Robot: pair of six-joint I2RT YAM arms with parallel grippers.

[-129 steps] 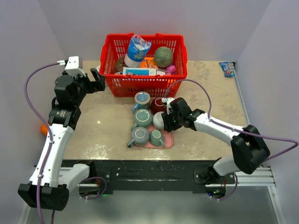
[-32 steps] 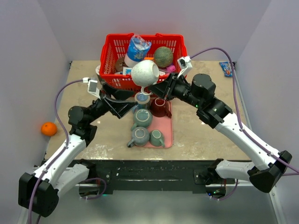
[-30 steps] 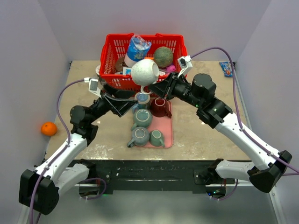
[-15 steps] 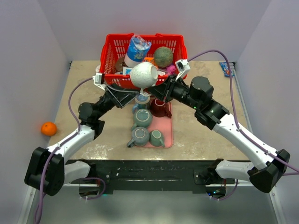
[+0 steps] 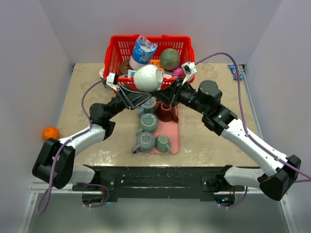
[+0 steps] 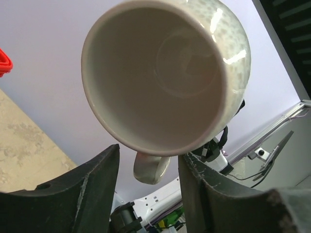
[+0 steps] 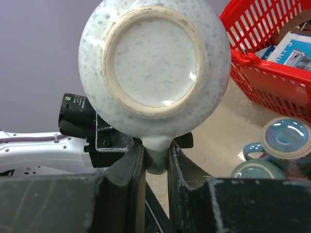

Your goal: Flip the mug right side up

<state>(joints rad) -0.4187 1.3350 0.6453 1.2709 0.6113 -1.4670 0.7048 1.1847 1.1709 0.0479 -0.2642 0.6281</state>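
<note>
The white speckled mug (image 5: 148, 78) hangs in the air above the tray, tipped on its side. Its base (image 7: 153, 68) faces the right wrist camera and its open mouth (image 6: 165, 73) faces the left one. My right gripper (image 5: 166, 94) (image 7: 156, 155) is shut on the mug's handle (image 7: 156, 162), which points down. My left gripper (image 5: 138, 94) (image 6: 147, 154) has come in from the mouth side. Its jaws stand apart on either side of the handle (image 6: 150, 167) and the lowest part of the rim, with gaps beside the handle.
Below on the pink tray (image 5: 175, 131) stand several teal mugs (image 5: 147, 124) and a maroon one (image 5: 165, 112). The red basket (image 5: 150, 87) of groceries is just behind. An orange (image 5: 50, 133) lies at the left table edge, a blue packet (image 5: 236, 71) at the far right.
The left arm has reached up and right to the mug, and its jaws have narrowed around the lower rim. The right gripper has held the mug almost still.
</note>
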